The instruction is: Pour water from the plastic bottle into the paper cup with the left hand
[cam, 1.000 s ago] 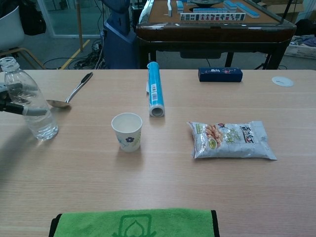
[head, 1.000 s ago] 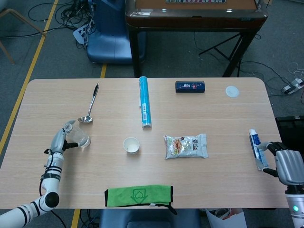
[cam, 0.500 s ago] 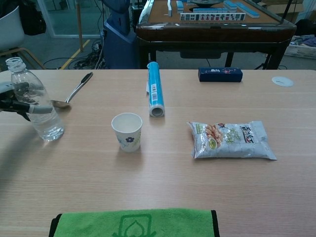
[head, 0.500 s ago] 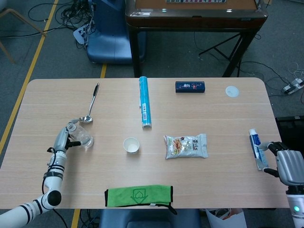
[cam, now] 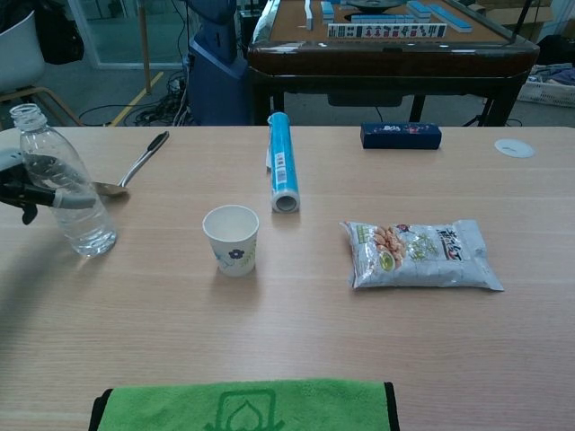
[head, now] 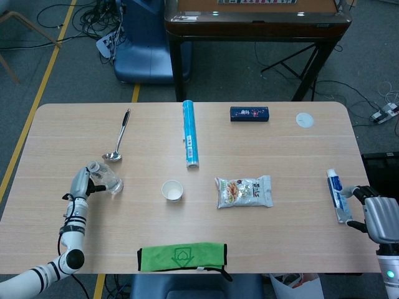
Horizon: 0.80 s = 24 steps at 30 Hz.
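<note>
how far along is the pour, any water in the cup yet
Early. Done: the left hand grips the bottle, whose cap is already off. In hand: the bottle stands upright with water in it, off to the side of the cup. Left: carry it over, tilt and pour; the cup looks empty. The right hand hovers at the table edge beside a tube.

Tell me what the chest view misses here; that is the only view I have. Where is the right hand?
Observer: The right hand hovers at the table's right edge, just right of a toothpaste tube, holding nothing.
Operator: I only see fingers on the plastic bottle. Whose are they?
Observer: The left hand grips the plastic bottle from its left side, with the arm running back toward the near table edge.
Operator: Anything between bottle and paper cup?
Observer: No. From above, bare table lies between the bottle and the paper cup.
</note>
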Available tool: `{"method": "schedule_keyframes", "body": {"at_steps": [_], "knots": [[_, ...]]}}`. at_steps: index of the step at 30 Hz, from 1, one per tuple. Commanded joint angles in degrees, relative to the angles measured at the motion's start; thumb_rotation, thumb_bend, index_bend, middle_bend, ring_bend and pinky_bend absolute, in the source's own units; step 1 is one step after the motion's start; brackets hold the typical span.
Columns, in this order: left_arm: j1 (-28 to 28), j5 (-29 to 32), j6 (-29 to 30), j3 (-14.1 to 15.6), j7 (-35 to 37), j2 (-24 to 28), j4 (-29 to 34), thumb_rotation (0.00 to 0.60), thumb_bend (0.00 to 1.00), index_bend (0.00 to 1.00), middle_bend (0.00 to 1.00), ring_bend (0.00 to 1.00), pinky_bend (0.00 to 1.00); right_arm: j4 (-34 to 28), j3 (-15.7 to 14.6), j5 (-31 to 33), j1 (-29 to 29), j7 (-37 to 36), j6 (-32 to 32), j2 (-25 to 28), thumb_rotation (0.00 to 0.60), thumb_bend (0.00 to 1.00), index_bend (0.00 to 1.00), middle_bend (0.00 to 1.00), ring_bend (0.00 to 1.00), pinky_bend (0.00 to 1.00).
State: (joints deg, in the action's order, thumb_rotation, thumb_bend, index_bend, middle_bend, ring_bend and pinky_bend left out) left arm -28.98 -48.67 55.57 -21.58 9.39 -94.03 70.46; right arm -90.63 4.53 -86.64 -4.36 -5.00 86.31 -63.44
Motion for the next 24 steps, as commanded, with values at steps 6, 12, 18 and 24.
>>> {"method": "schedule_keyframes", "body": {"at_steps": [6, 12, 18, 24], "knots": [[-0.17, -2.32, 2.24, 0.19, -1.02, -0.24, 0.19, 0.600, 0.00, 0.54, 0.51, 0.53, 0.83, -0.11, -0.05, -0.17, 0.01, -0.02, 0.06, 0.03, 0.600, 0.23, 0.45, 0.49, 0.41, 0.66], [-0.35, -7.29, 5.11, 2.25, -3.97, 0.70, 1.64, 0.600, 0.00, 0.55, 0.52, 0.53, 0.83, -0.29, -0.16, -0.43, 0.05, -0.12, 0.12, 0.16, 0.600, 0.23, 0.45, 0.49, 0.41, 0.66], [-1.45, -13.27, 9.56, 4.89, -12.17, 2.08, 4.27, 0.600, 0.00, 0.55, 0.52, 0.53, 0.83, -0.57, -0.24, -0.77, 0.14, -0.35, 0.40, 0.39, 0.600, 0.23, 0.45, 0.50, 0.41, 0.66], [-3.42, -16.38, 12.21, 6.66, -22.96, 2.20, 5.90, 0.600, 0.00, 0.55, 0.52, 0.53, 0.83, -1.08, -0.45, -1.50, 0.30, -0.47, 0.89, 0.69, 0.600, 0.23, 0.45, 0.50, 0.41, 0.66]]}}
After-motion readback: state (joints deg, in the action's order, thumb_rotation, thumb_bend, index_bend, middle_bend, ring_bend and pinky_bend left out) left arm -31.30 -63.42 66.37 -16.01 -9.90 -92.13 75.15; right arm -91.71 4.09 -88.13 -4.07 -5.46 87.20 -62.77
